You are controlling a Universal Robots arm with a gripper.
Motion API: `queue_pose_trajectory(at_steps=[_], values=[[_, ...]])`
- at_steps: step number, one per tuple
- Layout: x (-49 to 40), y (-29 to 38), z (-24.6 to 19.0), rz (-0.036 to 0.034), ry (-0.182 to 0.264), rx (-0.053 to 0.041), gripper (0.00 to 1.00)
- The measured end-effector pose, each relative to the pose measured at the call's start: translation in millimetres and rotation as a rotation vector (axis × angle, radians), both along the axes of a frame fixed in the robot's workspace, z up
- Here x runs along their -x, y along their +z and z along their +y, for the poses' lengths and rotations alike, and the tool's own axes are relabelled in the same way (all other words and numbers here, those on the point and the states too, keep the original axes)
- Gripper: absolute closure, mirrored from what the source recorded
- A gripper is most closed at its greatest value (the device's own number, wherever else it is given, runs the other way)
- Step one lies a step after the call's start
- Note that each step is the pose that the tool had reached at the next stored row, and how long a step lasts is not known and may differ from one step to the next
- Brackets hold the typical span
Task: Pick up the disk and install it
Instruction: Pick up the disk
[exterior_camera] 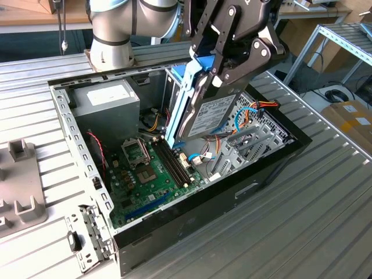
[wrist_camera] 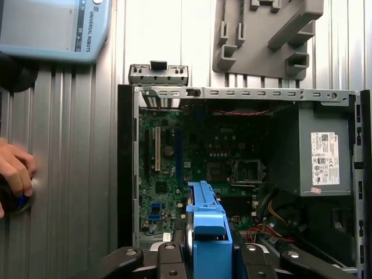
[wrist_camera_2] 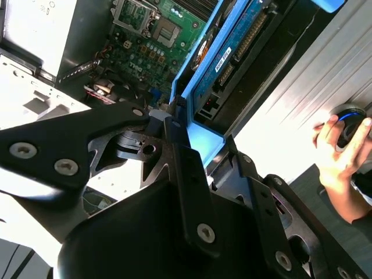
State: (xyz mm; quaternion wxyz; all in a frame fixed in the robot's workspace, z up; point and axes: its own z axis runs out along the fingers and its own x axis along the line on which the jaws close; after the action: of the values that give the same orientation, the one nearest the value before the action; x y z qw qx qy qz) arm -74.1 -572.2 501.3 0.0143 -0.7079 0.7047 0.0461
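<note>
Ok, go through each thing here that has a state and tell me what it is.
computer case: lying on its side, open, no side panel.
power supply: mounted in the case's corner.
gripper: shut on the disk.
disk: tilted, lower end inside the case, not seated.
hand: resting on a black-and-blue device.

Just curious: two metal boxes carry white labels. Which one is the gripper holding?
The blue-framed disk, tilted over the case; the grey power supply box sits inside it.
</note>
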Motion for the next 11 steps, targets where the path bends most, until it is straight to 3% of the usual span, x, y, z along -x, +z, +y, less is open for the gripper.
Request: queue_pose_trajectory(at_steps=[11], values=[[-1.9, -1.6, -2.7, 0.0009, 0.0, 0.0001, 0.63]])
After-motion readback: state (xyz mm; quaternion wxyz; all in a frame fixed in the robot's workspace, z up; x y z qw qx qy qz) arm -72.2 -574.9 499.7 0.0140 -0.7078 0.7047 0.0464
